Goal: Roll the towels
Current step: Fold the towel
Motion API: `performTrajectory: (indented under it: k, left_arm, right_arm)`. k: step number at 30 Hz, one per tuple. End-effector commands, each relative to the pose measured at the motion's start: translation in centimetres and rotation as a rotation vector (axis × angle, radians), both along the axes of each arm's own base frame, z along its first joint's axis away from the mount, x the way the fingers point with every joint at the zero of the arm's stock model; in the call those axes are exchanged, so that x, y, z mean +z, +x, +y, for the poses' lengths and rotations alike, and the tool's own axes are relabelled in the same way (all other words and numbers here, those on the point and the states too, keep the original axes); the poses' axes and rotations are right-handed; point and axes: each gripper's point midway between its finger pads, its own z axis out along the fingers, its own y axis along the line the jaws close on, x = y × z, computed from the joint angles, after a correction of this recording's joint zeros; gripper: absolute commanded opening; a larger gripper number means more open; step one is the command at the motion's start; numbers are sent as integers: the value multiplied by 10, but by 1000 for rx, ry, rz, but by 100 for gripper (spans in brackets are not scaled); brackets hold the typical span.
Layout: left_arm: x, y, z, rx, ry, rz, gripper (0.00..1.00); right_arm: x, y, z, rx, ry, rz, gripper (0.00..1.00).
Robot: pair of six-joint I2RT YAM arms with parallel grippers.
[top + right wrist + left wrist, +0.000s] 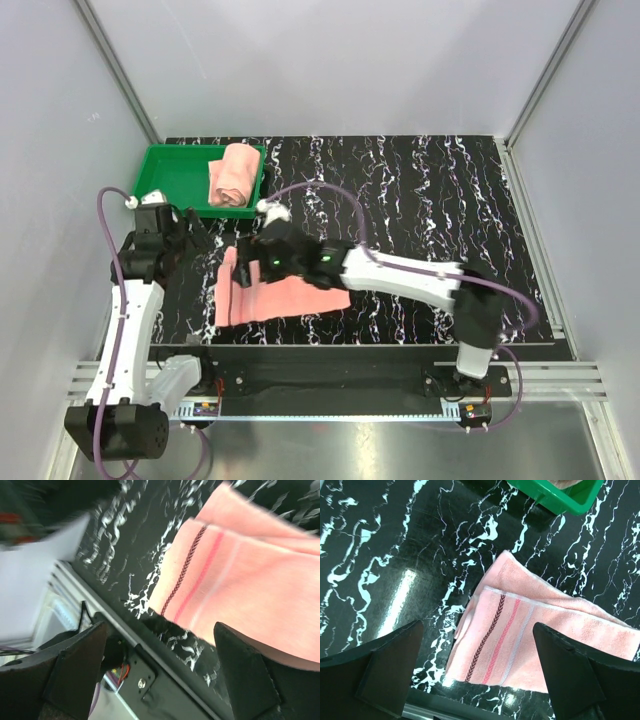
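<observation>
Left fingers (385,665) and right fingers (75,665) spread wide, grasping nothing — flat towel (270,300) on the surface (420,190), rolled towel (233,175) in green tray (170,170).

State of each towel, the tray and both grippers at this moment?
green tray: holds one towel.
rolled towel: rolled up, inside the green tray.
flat towel: folded flat on the table, not rolled.
left gripper: open, empty.
right gripper: open, empty.
</observation>
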Motion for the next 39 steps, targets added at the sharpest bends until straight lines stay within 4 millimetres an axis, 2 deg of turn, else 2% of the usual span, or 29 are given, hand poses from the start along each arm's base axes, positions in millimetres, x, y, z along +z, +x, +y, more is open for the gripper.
performTrajectory:
  k: [1,2,3,4,5,7,8,9,12,14,15,19,22,27,28,31,32,33,35,36,39]
  left_arm:
    - [-16,1,-17,-26,-103,25,99]
    - [-22,-1,-20,-5,-135,35,99]
    - [-30,-4,-28,-17,-179,51,99]
    - [-35,-6,-32,-16,-207,56,99]
    - [-49,-15,-38,4,-255,83,99]
    - [-59,-21,-42,29,-292,93,99]
    - [-57,-23,-45,38,-315,82,99]
    - [-57,-24,-45,57,-326,84,99]
    - [-65,-28,-48,126,-398,109,99]
    - [-72,-29,-58,147,-484,122,99]
    - [-84,-35,-61,164,-506,151,99]
    - [-103,-41,-60,230,-533,150,99]
    - [-111,-44,-59,255,-535,158,99]
    - [-110,-44,-52,266,-496,144,99]
    - [-106,-43,-49,264,-478,138,99]
    - [-104,-43,-44,255,-442,132,99]
    - [-101,-42,-44,249,-435,123,99]
    - [-100,-40,-41,250,-424,116,99]
    - [-99,-38,-43,235,-426,101,99]
    - [-103,-39,-43,232,-427,103,99]
    - [-113,-37,-46,220,-437,117,99]
  right_arm:
    - [58,26,-70,-157,35,-96,95]
    - [55,49,-96,-232,13,-83,94]
    - [61,55,-117,-280,20,-63,93]
    - [54,66,-138,-330,-5,-40,89]
    - [28,82,-177,-415,-78,14,86]
    - [13,90,-213,-472,-92,79,83]
    - [-9,88,-230,-488,-130,127,80]
    - [-19,98,-250,-525,-139,159,79]
    - [-55,89,-259,-469,-202,275,76]
    - [-69,87,-252,-420,-217,306,74]
    - [-83,82,-247,-392,-230,354,73]
    - [-102,82,-229,-327,-178,397,69]
    - [-118,80,-223,-303,-178,433,67]
    - [-145,72,-209,-250,-140,512,63]
    - [-149,71,-210,-251,-148,517,56]
    - [-158,68,-220,-276,-189,516,39]
    - [-160,68,-225,-286,-215,507,23]
    - [-161,74,-236,-323,-252,477,22]
    - [-165,72,-258,-377,-324,483,19]
    - [-163,82,-276,-437,-333,472,16]
    - [-162,85,-307,-499,-335,490,13]
